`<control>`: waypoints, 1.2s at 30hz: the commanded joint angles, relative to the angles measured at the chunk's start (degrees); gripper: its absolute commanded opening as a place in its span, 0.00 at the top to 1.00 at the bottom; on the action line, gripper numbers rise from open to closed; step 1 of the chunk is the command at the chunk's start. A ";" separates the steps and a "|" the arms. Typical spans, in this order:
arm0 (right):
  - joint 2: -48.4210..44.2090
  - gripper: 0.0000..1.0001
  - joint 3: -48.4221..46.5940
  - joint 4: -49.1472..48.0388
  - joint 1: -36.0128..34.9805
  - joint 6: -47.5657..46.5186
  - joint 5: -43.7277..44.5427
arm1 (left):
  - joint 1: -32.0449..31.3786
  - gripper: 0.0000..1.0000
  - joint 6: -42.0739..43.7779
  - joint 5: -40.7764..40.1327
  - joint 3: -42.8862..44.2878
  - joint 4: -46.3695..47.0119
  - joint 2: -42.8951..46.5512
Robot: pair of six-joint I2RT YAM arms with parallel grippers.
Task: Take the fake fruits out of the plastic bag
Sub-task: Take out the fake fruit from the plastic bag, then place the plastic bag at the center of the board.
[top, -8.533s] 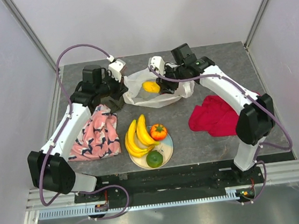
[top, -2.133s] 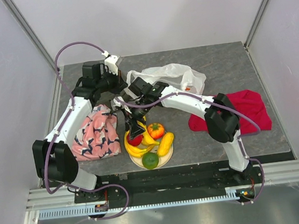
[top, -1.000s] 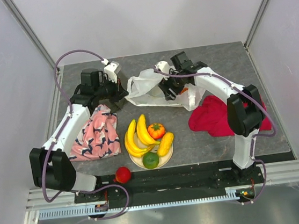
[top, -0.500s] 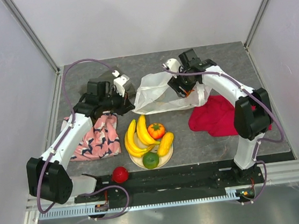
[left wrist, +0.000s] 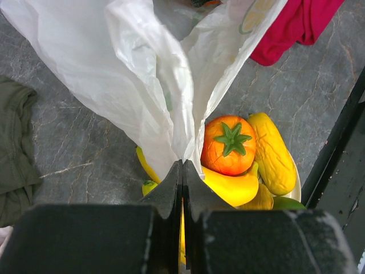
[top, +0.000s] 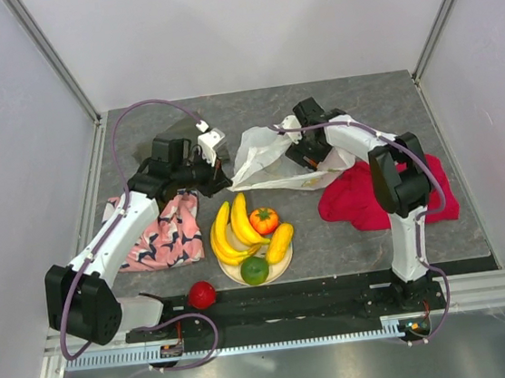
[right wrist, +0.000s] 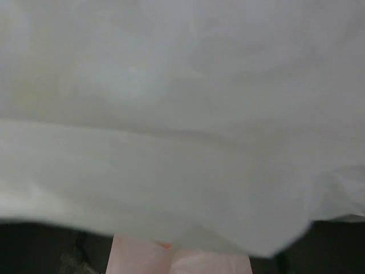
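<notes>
Above the grey table (top: 369,93), the outstretched left pincer (left wrist: 182,169) pinches the plastic bag (left wrist: 108,74); right pincer (top: 305,155), cannot tell.

I am finding nothing readable; the plastic bag (left wrist: 131,74) ahead of the left gripper (left wrist: 182,166) is showing only wordless prints.

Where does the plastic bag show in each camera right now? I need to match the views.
Top external: plastic bag lies just above the picture's centre.
Left wrist: it fills the upper half, pinched by the left pincer.
Right wrist: it covers nearly the whole frame.
Shared landmark: red cloth, top and left-wrist views only.
</notes>
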State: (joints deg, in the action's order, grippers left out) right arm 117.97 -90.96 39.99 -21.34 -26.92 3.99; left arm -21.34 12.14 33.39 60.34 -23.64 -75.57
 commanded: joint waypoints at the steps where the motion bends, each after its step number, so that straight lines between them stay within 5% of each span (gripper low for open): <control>1: -0.81 0.37 -1.42 -0.69 0.16 0.38 -0.55 | -0.10 0.98 1.66 0.71 -0.39 2.01 0.78; 4: -3.78 0.56 -2.91 -0.35 0.25 -0.59 -4.67 | -0.10 0.98 0.69 0.72 0.30 2.89 -0.01; 6: -6.43 0.59 -4.49 0.18 -0.01 -0.86 -7.84 | -0.02 0.98 -0.18 0.28 1.44 3.42 -0.72; 12: -17.06 0.58 -8.27 4.04 -1.33 -1.90 -22.08 | -0.10 0.98 -5.89 -1.48 7.32 7.29 -5.98; 25: -33.94 0.53 1.48 1.14 -7.48 -5.07 -37.82 | 0.07 0.98 -10.56 -6.48 30.61 8.08 -20.84; 32: -34.13 0.53 5.70 6.85 -19.25 -13.51 -33.35 | 1.30 0.98 -9.86 -13.86 40.91 9.75 -26.47; 33: -33.60 0.53 6.05 7.21 -20.83 -13.95 -32.65 | 1.30 0.93 -9.42 -14.40 40.74 9.66 -25.95; 34: -33.34 0.53 6.66 7.65 -21.45 -14.21 -31.60 | 1.39 0.69 -8.72 -14.05 40.30 9.49 -24.46; 36: -32.99 0.53 7.37 8.18 -23.64 -15.17 -30.97 | 2.00 0.49 -8.97 -12.65 38.81 8.35 -22.61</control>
State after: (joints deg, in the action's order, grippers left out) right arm 84.71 -84.77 46.17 -42.33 -38.09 -29.06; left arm -20.14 3.09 22.37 98.63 -15.90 -101.58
